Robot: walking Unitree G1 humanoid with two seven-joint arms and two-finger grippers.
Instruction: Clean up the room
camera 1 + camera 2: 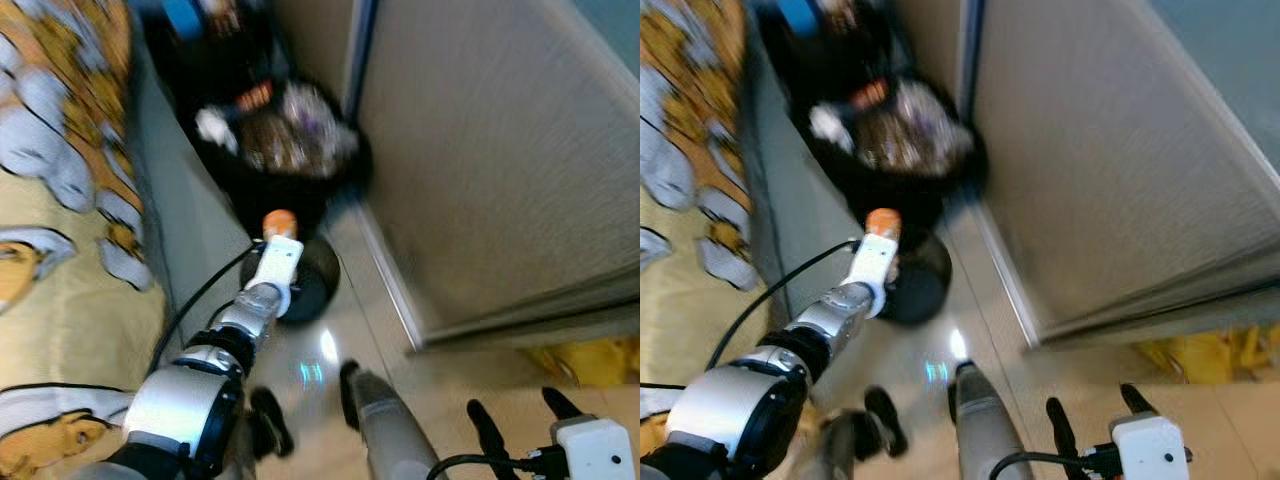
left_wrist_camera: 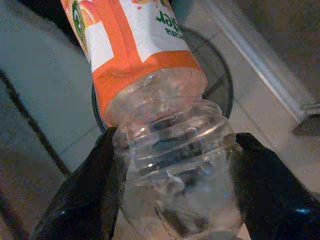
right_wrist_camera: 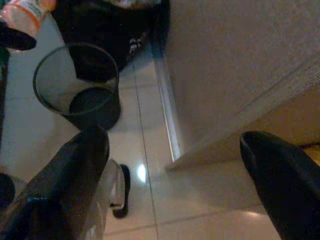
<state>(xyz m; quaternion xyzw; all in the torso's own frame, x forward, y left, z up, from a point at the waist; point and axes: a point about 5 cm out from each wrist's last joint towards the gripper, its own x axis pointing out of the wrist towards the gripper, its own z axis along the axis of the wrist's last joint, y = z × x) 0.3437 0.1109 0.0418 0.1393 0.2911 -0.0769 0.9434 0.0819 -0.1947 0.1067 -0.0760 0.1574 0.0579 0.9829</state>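
My left gripper (image 2: 175, 145) is shut on the clear upper part of a plastic bottle (image 2: 150, 85) with an orange and white label. The bottle (image 1: 280, 224) hangs at the far rim of a small round black mesh bin (image 1: 315, 283) on the floor, between the bed and the wall panel. In the right wrist view the bin (image 3: 50, 100) stands with a dark bottom and the bottle (image 3: 27, 15) hovers beside it. My right gripper (image 1: 522, 412) is low at the right, open, with nothing between its fingers (image 3: 75, 175).
A large black bag (image 1: 290, 140) stuffed with rubbish stands just beyond the bin. The bed with a yellow patterned cover (image 1: 60, 250) runs along the left. A beige panel (image 1: 480, 150) with a metal floor track (image 1: 385, 270) closes the right. Something yellow (image 1: 590, 360) lies at its foot.
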